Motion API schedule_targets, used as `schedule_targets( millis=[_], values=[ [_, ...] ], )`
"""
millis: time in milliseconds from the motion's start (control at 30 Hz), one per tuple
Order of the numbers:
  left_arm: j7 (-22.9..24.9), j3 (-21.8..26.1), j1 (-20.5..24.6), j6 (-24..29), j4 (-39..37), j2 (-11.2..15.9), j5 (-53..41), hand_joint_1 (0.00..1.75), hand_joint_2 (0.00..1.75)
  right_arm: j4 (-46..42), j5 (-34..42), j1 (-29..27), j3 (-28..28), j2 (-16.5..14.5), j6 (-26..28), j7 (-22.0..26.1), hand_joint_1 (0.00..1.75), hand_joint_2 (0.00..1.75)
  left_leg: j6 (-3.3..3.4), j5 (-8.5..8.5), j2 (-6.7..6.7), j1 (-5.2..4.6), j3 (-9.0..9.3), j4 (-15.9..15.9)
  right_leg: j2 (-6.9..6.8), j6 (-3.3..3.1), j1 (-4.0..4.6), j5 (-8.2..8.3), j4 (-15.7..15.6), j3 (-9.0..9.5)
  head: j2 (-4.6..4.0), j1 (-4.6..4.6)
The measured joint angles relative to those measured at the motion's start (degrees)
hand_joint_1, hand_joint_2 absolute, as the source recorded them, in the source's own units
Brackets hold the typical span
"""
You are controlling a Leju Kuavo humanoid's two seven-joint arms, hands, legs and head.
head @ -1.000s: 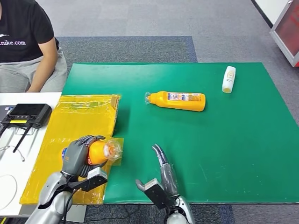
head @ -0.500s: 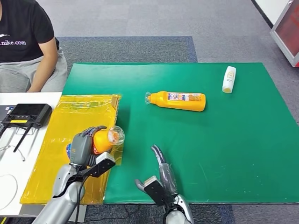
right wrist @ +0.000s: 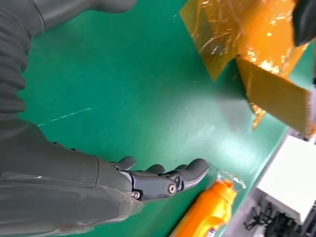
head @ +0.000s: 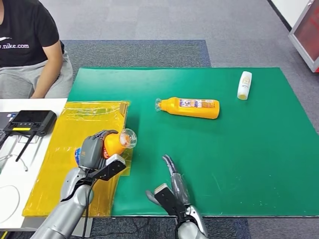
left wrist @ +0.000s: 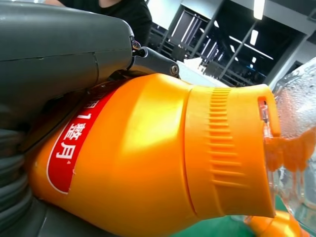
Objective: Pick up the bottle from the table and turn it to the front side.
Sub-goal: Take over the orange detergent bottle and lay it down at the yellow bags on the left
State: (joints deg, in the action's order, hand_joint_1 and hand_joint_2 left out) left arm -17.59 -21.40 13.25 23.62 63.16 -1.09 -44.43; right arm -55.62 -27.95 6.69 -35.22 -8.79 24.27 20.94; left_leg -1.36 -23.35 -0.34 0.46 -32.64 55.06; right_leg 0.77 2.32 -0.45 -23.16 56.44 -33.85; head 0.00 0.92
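left hand [head: 90, 150]: grips orange bottle [head: 112, 143], lifted over yellow bag [head: 71, 134]
right hand [head: 175, 186]: released, fingers spread above tabletop [head: 244, 164]

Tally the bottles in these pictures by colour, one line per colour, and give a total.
Orange bottles: 2, the held bottle in the left hand, and the lying bottle at mid-mat.
White bottles: 1, the small white bottle near the green mat's far right edge.
Total: 3 bottles.
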Motion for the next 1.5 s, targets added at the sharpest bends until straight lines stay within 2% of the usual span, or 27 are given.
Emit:
schedule_targets(
  millis=[233, 267, 333, 400, 500, 567, 600, 667, 733, 933, 1500],
  values=[
    [0.1, -0.3, 0.4, -2.8, -0.5, 0.5, -0.5, 1.22, 1.75, 0.4, 0.3, -0.3, 1.5, -0.1, -1.5, -2.5, 0.0, 1.75, 0.01, 0.03, -0.04, 0.0, 0.1, 0.0, -0.04, 0.02, 0.0, 0.04, 0.0, 0.12, 0.0, 0.0],
    [0.2, -0.4, 0.5, -3.1, -0.5, 0.6, -0.6, 1.12, 1.75, 0.4, 0.3, -0.4, 1.6, -0.1, -1.6, -2.7, 0.0, 1.75, 0.01, 0.03, -0.04, 0.0, 0.13, 0.0, -0.04, 0.02, 0.0, 0.04, 0.0, 0.15, 0.0, 0.0],
    [0.4, -0.6, 0.5, -3.5, -0.6, 0.7, -0.7, 0.8, 1.75, 0.4, 0.2, -0.5, 1.9, -0.1, -1.9, -3.3, 0.0, 1.75, 0.0, 0.04, -0.04, 0.0, 0.19, 0.0, -0.03, 0.02, -0.01, 0.04, 0.0, 0.21, 0.0, 0.0],
    [0.6, -0.8, 0.5, -3.6, -0.7, 0.8, -1.0, 0.62, 1.75, 0.4, 0.0, -0.6, 2.1, -0.1, -2.1, -4.0, 0.0, 1.75, 0.0, 0.04, -0.04, 0.0, 0.24, 0.0, -0.03, 0.02, 0.0, 0.04, 0.0, 0.25, 0.0, 0.0],
    [0.8, -1.1, 0.4, -3.6, -0.9, 0.9, -1.3, 0.64, 1.75, 0.4, -0.3, -0.6, 2.3, -0.1, -2.3, -4.5, 0.0, 1.75, -0.01, 0.05, -0.04, 0.0, 0.25, 0.0, -0.03, 0.01, 0.0, 0.05, 0.0, 0.26, 0.0, 0.0],
    [0.9, -1.2, 0.4, -3.5, -1.0, 0.9, -1.5, 0.58, 1.75, 0.5, -0.4, -0.7, 2.4, -0.1, -2.5, -4.5, 0.0, 1.75, -0.02, 0.05, -0.04, 0.0, 0.26, 0.0, -0.03, 0.0, 0.0, 0.06, 0.0, 0.26, 0.0, 0.0],
    [0.9, -1.3, 0.4, -3.4, -1.1, 0.9, -1.6, 0.48, 1.75, 0.5, -0.4, -0.7, 2.5, -0.1, -2.5, -4.5, 0.0, 1.75, -0.03, 0.06, -0.04, 0.0, 0.26, 0.0, -0.03, 0.0, 0.0, 0.06, 0.0, 0.26, 0.0, 0.0],
    [1.0, -1.3, 0.4, -3.2, -1.2, 0.9, -1.6, 0.18, 1.75, 0.6, -0.6, -0.7, 2.6, -0.1, -2.6, -4.2, 0.0, 1.75, -0.04, 0.06, -0.04, 0.0, 0.26, 0.0, -0.02, 0.0, 0.0, 0.07, 0.0, 0.26, 0.0, 0.01],
    [1.1, -1.4, 0.2, -3.2, -1.5, 0.8, -1.4, 0.01, 1.75, 0.7, -1.5, -0.7, 2.7, -0.2, -2.1, -3.7, 0.0, 1.75, -0.04, 0.07, -0.03, 0.0, 0.26, 0.0, -0.02, -0.01, 0.0, 0.07, 0.0, 0.24, 0.0, 0.01],
    [1.4, -1.4, -2.0, -3.0, -2.8, 0.5, -1.2, 0.0, 1.75, 1.0, -6.5, -0.9, 2.7, -0.2, 1.6, -2.0, 0.0, 1.75, -0.05, 0.14, -0.01, 0.02, -0.03, 0.0, 0.0, -0.03, 0.01, 0.1, 0.0, -0.08, 0.0, 0.01],
    [0.7, -1.4, -4.6, -1.0, -2.2, 0.3, -2.5, 0.0, 1.75, 1.1, -5.3, -1.9, 2.7, -0.2, 2.8, -1.1, 0.0, 1.75, -0.04, 0.11, -0.01, 0.01, -0.34, 0.0, 0.0, -0.03, 0.01, 0.09, 0.0, -0.39, 0.0, 0.0]
  ],
)
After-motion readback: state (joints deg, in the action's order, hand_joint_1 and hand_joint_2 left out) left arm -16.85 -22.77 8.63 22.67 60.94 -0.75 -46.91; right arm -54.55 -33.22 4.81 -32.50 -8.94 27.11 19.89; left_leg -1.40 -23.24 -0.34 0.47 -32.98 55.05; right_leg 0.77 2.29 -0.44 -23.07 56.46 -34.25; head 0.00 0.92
